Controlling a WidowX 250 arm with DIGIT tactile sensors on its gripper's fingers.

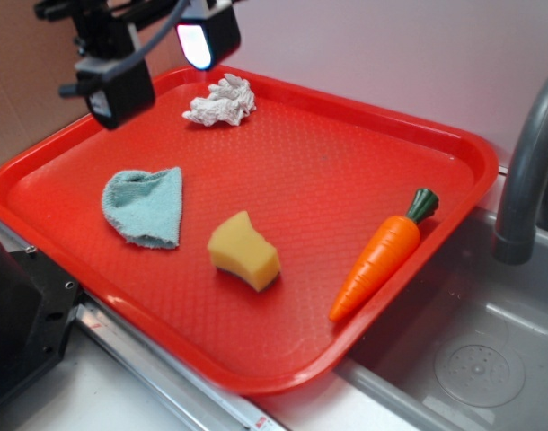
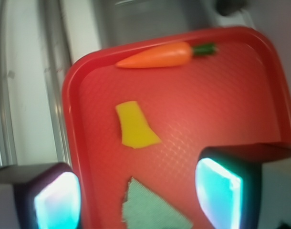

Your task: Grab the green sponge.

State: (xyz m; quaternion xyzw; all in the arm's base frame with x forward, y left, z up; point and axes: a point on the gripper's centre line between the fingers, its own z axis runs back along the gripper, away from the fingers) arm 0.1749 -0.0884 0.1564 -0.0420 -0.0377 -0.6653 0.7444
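The green sponge [image 1: 244, 251] [image 2: 135, 125] is a small pale-yellow foam block with pinched sides, lying near the front middle of the red tray [image 1: 346, 162] [image 2: 222, 105]. My gripper [image 1: 162, 63] [image 2: 138, 198] hangs high above the tray's back left corner, well away from the sponge. It is open, and nothing is between its glowing pads [image 2: 219, 191]. In the wrist view the sponge lies ahead of the jaws, beyond the teal cloth.
A flat light-teal cloth [image 1: 146, 206] [image 2: 150, 210] lies left of the sponge. A lumpy white rag [image 1: 222, 101] sits at the tray's back. A toy carrot [image 1: 382, 256] [image 2: 160, 56] lies along the right rim. A grey faucet [image 1: 525, 171] and sink [image 1: 481, 359] stand to the right.
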